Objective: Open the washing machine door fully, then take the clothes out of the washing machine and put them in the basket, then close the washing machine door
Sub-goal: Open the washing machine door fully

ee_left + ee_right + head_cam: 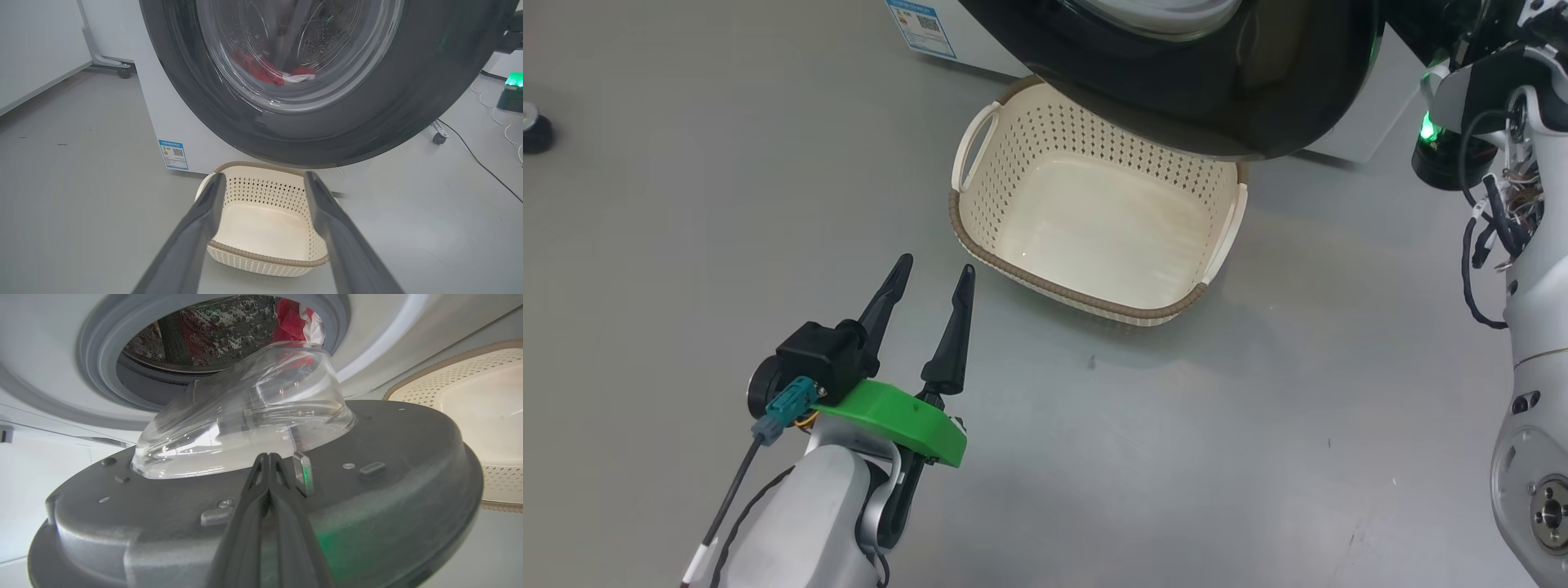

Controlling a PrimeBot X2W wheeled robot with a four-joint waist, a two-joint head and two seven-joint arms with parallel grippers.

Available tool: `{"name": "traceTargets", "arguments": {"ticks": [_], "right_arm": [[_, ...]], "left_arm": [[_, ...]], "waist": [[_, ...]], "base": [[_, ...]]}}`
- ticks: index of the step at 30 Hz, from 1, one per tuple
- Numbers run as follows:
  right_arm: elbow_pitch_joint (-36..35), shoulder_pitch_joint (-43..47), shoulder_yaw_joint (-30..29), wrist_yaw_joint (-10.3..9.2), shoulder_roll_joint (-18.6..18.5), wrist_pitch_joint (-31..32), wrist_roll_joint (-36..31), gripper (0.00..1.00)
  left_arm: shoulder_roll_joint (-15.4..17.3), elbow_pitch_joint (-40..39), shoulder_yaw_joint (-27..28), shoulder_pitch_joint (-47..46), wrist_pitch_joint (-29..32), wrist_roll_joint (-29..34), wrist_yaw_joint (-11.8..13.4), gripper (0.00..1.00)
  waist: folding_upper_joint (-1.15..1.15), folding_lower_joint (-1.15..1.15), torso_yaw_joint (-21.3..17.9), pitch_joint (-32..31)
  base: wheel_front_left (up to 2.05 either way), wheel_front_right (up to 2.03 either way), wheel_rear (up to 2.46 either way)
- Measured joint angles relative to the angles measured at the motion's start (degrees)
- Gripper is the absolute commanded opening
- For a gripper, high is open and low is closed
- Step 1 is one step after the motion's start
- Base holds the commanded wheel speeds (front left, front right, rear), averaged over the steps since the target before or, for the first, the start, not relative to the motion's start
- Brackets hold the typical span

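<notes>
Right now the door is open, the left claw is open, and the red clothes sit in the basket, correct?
No. The red clothes lie in the washing machine, as the right wrist view shows; the basket is empty. The door and left claw are open.

Glossy black door (1241, 90); perforated plastic basket (1045, 139).

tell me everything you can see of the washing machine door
The washing machine door is a large round disc, glossy black outside, with a bulging clear glass bowl at its centre. Its inner face is dark grey plastic with screws and a metal latch tongue. It stands partly open, overhanging the far rim of the basket. The shut right gripper points at its inner face by the latch; contact is unclear.
</notes>
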Motion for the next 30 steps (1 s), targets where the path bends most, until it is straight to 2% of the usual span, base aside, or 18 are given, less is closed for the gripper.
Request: {"name": "traceTargets", "arguments": {"ticks": [20,22,26,30], "right_arm": [[-0.93,2.07,1.34,0.12,1.13,0.79,0.33,0.00],[-1.54,2.09,2.15,1.22,1.12,-0.20,-0.63,0.00],[-2.59,2.79,5.54,4.69,0.09,-2.34,-5.58,0.00],[-3.52,4.43,8.34,7.95,-2.40,-5.09,-10.28,0.00]], "left_arm": [[0.03,-0.08,0.54,1.85,0.00,0.92,0.20,1.00],[0.03,-0.09,0.87,1.86,0.00,0.93,0.21,1.00],[0.07,-0.01,1.52,1.92,0.00,1.22,0.47,1.00],[0.07,0.07,1.71,2.04,0.00,1.38,0.47,1.00]], "waist": [[0.00,0.00,-0.75,-2.96],[0.00,0.00,-0.85,-3.03],[0.00,0.00,-1.25,-3.63],[0.00,0.00,-1.67,-4.58]], "base": [[0.00,0.00,0.00],[0.00,0.00,0.00],[0.00,0.00,0.00],[0.00,0.00,0.00]]}}
